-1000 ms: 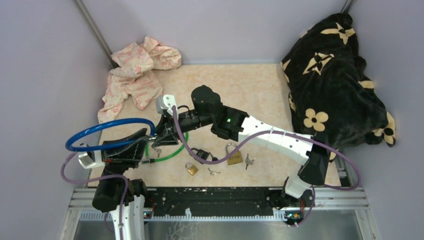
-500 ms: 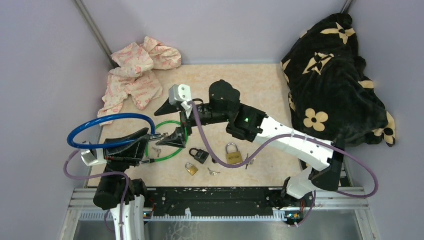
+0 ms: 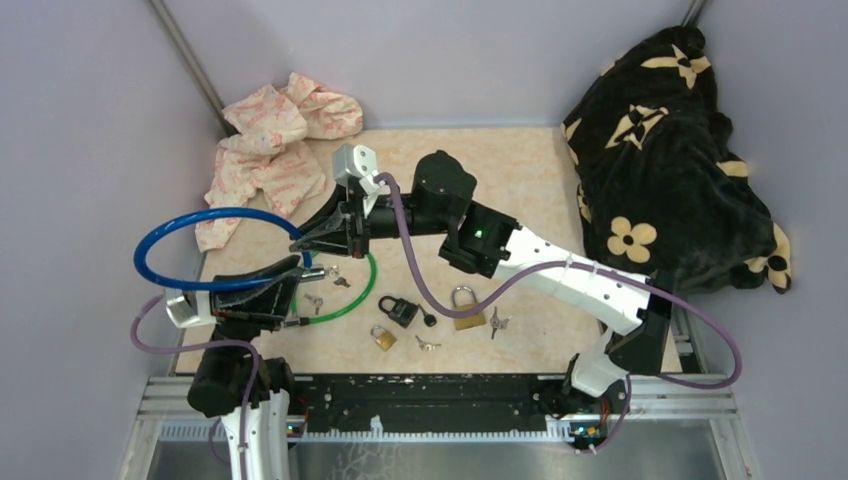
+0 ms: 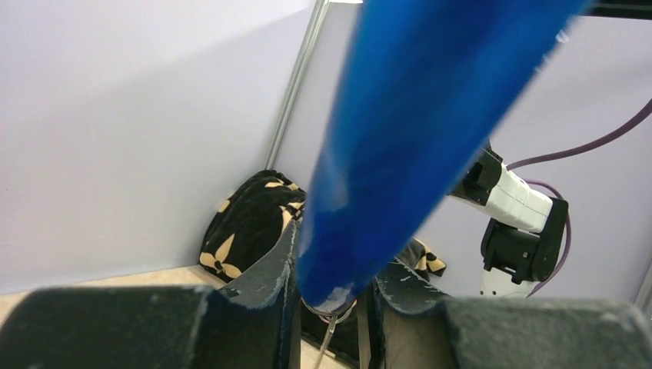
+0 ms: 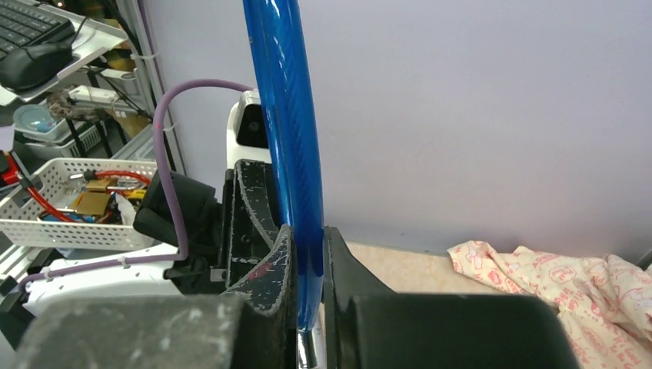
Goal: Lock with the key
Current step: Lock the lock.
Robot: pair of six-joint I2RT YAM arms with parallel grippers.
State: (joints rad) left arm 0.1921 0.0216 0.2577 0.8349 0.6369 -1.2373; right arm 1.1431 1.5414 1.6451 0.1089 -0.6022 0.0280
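A blue cable lock (image 3: 200, 220) hangs as a loop above the table's left side. My left gripper (image 3: 290, 283) is shut on one end of it. In the left wrist view the blue cable (image 4: 430, 115) sits between the fingers of the left gripper (image 4: 334, 261), and a key ring (image 4: 336, 311) hangs below them. My right gripper (image 3: 303, 243) is shut on the cable's other end. In the right wrist view the right gripper (image 5: 307, 231) clamps the blue cable (image 5: 284, 92) just above its bare metal tip (image 5: 307, 350). Small keys (image 3: 333, 276) lie under the grippers.
A green cable loop (image 3: 350, 305), a black padlock (image 3: 398, 310), a brass padlock (image 3: 466, 312), a small brass padlock (image 3: 383, 338) and loose keys (image 3: 427, 344) lie near the front. A pink cloth (image 3: 275, 150) lies back left, a black flowered blanket (image 3: 670, 160) at the right.
My right gripper rose from the green loop and keys, opened, moved toward the back and shut on the blue cable's free end. The left gripper has kept its hold and place.
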